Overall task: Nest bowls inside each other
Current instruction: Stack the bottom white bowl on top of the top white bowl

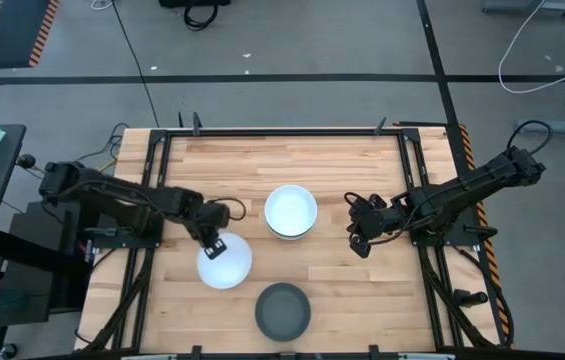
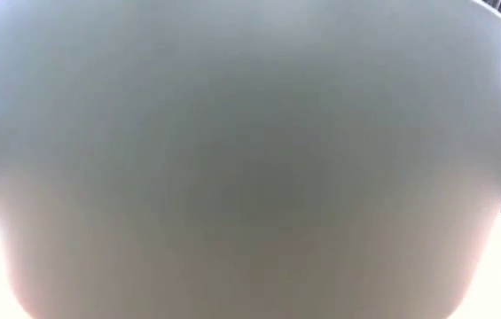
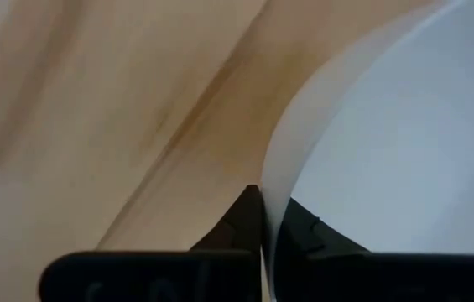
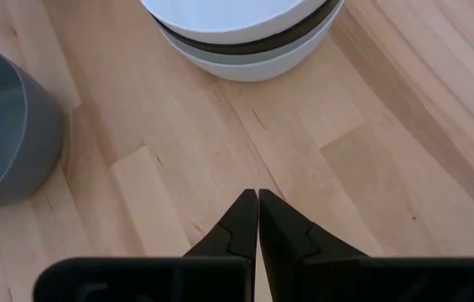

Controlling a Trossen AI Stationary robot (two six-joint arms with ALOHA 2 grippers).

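Pale wooden slats form the desk (image 1: 362, 165), framed by black rails on grey flooring. Bare wood lies open along its far edge. A stack of nested round bowls (image 1: 291, 211), white on top, sits upright at mid-desk. A lone grey bowl (image 1: 283, 310) stands at the near edge. A white bowl (image 1: 225, 261) is pinched at its rim by the left gripper (image 1: 215, 246). Beside the stack, the right gripper (image 1: 359, 234) is clenched on nothing.

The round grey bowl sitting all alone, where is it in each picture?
High view: the lone round grey bowl sits bottom centre.
Low view: cannot tell; one pale bowl wall fills it.
Left wrist view: not in it.
Right wrist view: left edge.
Shared landmark: the stack of nested bowls with a white one on top.
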